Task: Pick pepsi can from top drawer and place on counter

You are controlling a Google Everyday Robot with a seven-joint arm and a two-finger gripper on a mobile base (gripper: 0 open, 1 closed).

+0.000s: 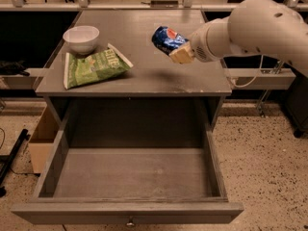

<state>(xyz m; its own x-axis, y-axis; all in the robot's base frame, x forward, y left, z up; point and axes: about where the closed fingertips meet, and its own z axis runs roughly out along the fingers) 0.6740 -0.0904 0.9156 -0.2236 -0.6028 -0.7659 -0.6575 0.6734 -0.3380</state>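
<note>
Pepsi can (pixel 167 39) hangs tilted in the air, logo side up, its lower end clamped in the gripper (pixel 177 49). The jaws are clenched on it, and one tan finger pad (pixel 181 56) presses against the can's underside. The white arm (pixel 250 25) reaches in from the right of the jaws. Directly beneath the jaws lies the counter (pixel 139 23), and the can does not touch it; its shadow falls on the grey surface just below. Well to the left of the jaws a green chip bag (pixel 94 67) lies flat on the counter, with a white bowl (pixel 81 38) just behind it, its base at the bag's upper edge. Below the jaws and nearer the camera, the top drawer (pixel 134 172) stands pulled open, a small knob (pixel 130 222) on its front panel. Far down to the left of the jaws, a cardboard box (pixel 42 138) sits on the speckled floor (pixel 260 167) beside the cabinet.
</note>
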